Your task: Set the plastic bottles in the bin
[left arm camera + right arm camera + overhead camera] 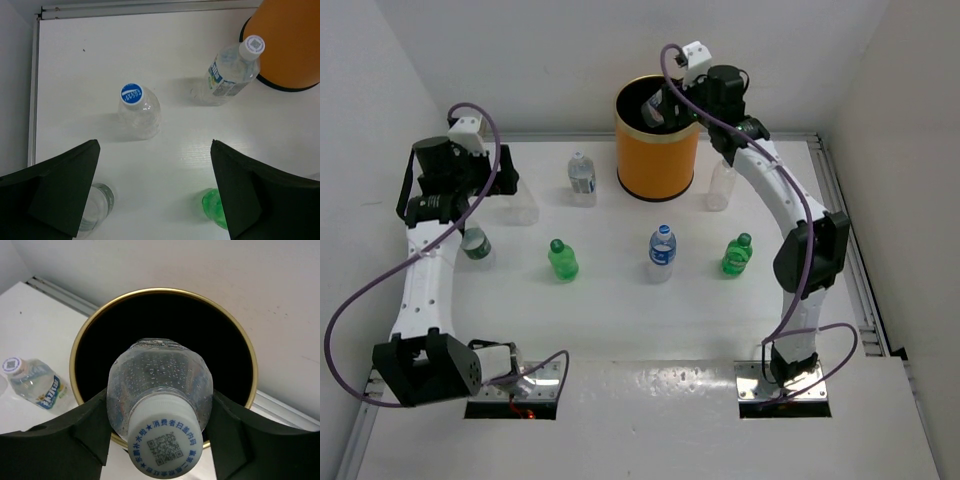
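Top external view: my right jaws hang over the mouth of the orange bin (657,160), which stands at the 12 o'clock end of the white worktop (620,320). My left arm reaches to the 10 o'clock corner.

Right wrist view: the right jaws are opening around a clear bottle (160,385), one finger on each side of its shoulder. Its white cap faces the camera and its body hangs over the bin's black inside, within the gold rim.

Left wrist view: my left jaws are released, spread wide with nothing between them. A blue-capped clear bottle (139,112) stands on the worktop ahead of them. At its 2 o'clock a white-capped labelled bottle (231,72) stands just beside the bin's base; I cannot tell whether they touch. A green bottle (214,205) is half hidden by one finger, and a fourth clear bottle (97,205) by the other.

From the bin in the top view, an unlabelled clear bottle (721,185) stands at 4 o'clock, a blue-capped labelled bottle (662,252) at 6 o'clock and a second green bottle (737,255) at 5 o'clock.
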Action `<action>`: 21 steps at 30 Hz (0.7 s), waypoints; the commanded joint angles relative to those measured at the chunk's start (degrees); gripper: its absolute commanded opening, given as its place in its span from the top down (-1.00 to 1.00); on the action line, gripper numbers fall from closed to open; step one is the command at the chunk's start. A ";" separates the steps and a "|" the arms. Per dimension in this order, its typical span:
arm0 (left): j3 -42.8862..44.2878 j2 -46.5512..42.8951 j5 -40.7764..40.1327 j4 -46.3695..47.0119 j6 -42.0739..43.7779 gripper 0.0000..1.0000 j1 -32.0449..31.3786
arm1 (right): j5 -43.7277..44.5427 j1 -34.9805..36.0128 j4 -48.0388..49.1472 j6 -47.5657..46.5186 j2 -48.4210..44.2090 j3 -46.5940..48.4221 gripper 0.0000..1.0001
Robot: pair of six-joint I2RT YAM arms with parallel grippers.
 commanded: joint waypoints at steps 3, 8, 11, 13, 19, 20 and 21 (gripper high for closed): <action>-6.14 -3.87 0.47 2.48 1.94 -1.00 1.10 | 3.65 1.28 6.87 -4.15 -1.22 -0.11 -0.70; -11.50 -3.88 -1.30 6.17 -0.08 -1.00 2.77 | 3.56 2.16 4.67 -4.41 -2.18 -0.02 -1.00; -13.35 -2.48 -1.30 11.43 -0.60 -1.00 2.77 | 3.74 2.68 3.36 -4.15 -4.11 -0.37 -1.00; -14.24 -1.08 -1.30 13.63 -0.61 -1.00 2.77 | 3.65 2.69 3.00 -3.98 -5.08 -0.72 -1.00; -13.71 6.56 0.72 20.31 0.10 -0.94 3.30 | 3.04 2.68 -0.16 -3.01 -8.51 -2.13 -1.00; -13.71 7.54 1.33 21.28 0.10 -0.94 3.30 | 2.95 2.69 -0.43 -3.53 -9.12 -2.74 -1.00; -13.71 8.33 2.56 22.25 0.10 -0.91 3.30 | 2.95 2.42 -0.60 -3.80 -9.21 -3.27 -1.00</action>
